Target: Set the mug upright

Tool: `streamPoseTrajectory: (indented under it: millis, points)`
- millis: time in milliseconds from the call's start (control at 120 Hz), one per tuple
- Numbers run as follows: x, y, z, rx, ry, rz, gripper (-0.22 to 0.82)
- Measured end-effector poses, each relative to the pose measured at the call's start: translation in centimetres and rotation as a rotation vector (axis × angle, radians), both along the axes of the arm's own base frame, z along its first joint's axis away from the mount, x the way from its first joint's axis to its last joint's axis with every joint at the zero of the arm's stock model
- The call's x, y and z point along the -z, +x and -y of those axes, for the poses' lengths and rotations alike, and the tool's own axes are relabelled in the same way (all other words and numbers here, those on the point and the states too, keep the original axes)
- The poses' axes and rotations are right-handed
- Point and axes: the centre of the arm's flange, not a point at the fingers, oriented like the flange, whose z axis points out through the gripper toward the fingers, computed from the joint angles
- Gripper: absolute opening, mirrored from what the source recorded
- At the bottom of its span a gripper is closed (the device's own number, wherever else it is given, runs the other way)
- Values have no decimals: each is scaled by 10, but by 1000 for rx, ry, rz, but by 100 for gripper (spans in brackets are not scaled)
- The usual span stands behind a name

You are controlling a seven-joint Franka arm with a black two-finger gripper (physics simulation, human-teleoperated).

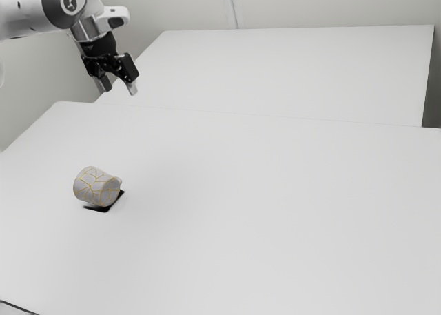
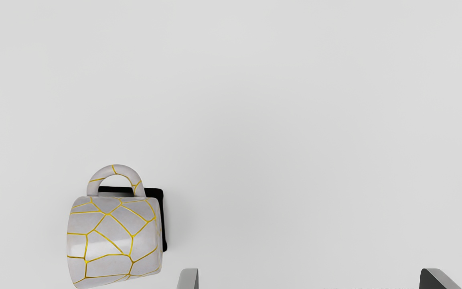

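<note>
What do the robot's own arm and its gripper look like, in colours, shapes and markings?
The smooth white robot arm has rounded segments; one bears a dark round badge with a pale symbol. The black, angular two-finger gripper ends in narrow grey fingertips.

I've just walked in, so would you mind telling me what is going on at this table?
A robot arm holds its open, empty pincer above the table. A pale mug with gold lines lies on its side, with something flat and black partly beneath it. It isn't upright yet.
</note>
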Motion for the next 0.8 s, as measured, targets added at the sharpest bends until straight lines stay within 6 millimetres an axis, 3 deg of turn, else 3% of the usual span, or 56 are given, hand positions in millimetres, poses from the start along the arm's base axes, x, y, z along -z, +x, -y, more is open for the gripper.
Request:
streamPoseTrajectory:
  millis: [133, 283, 342, 467, 633, 800]
  points:
    - [2, 2, -4, 1, -9, 8, 60]
    - [29, 4, -26, -50, -94, -34, 60]
    - [41, 4, -46, -90, -147, -58, 60]
    - [75, -2, -107, -192, -267, -120, 60]
    - [101, -21, -164, -223, -433, -158, 60]
    - [140, -42, -218, -247, -537, -204, 60]
